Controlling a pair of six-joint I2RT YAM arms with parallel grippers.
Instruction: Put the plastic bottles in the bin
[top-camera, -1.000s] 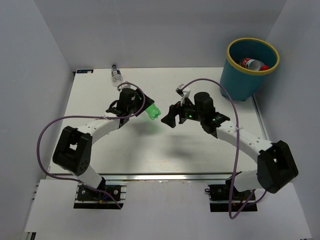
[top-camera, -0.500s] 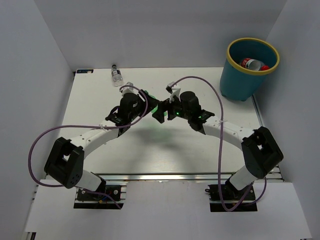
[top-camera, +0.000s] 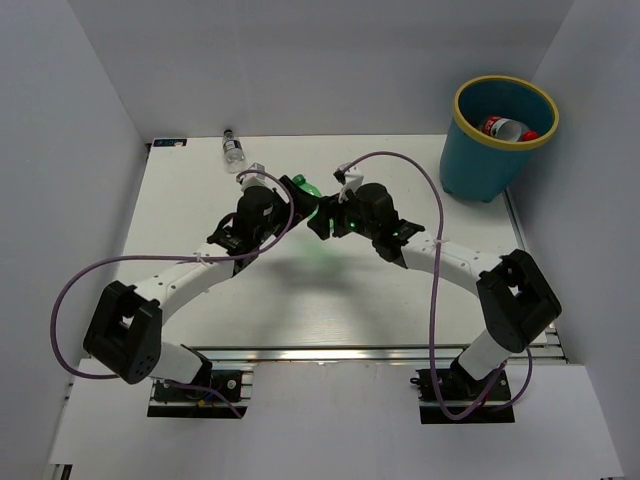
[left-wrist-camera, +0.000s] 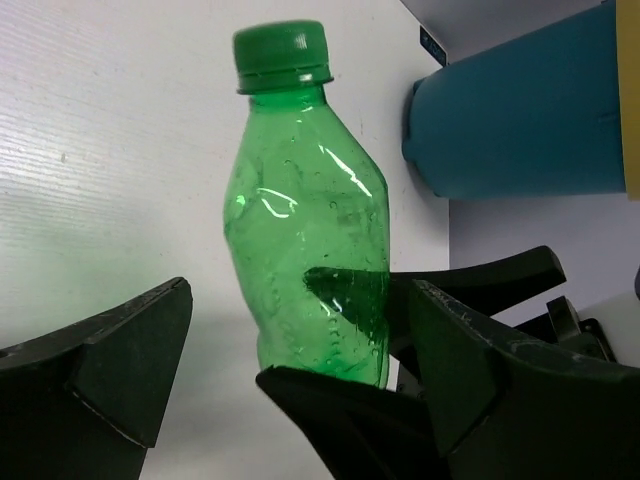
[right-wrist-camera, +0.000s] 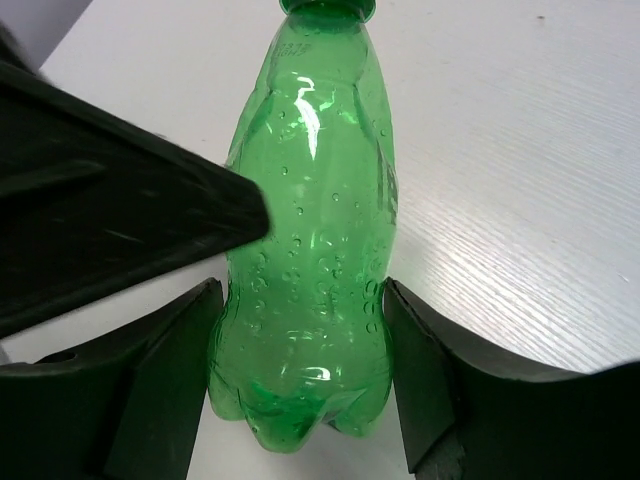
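The green bottle (top-camera: 306, 194) is off the table at mid-centre, between my two grippers. My right gripper (top-camera: 322, 218) is shut on its lower body; in the right wrist view (right-wrist-camera: 302, 300) both fingers press the sides of the bottle (right-wrist-camera: 310, 250). My left gripper (top-camera: 288, 196) is open around the same bottle (left-wrist-camera: 305, 230); in the left wrist view (left-wrist-camera: 300, 300) a wide gap shows beside its left finger. The teal bin (top-camera: 488, 152) with a yellow rim stands at the far right and holds a red-labelled bottle (top-camera: 505, 128). A clear dark-capped bottle (top-camera: 233, 152) lies at the far left edge.
The bin's teal wall (left-wrist-camera: 520, 120) shows beyond the bottle in the left wrist view. Purple cables loop over both arms. Grey walls enclose the white table (top-camera: 200, 200) at the back and sides.
Both arms have moved together at mid-table. The green bottle, held earlier by the left gripper alone, now sits in the right gripper's fingers, with the left jaws spread.
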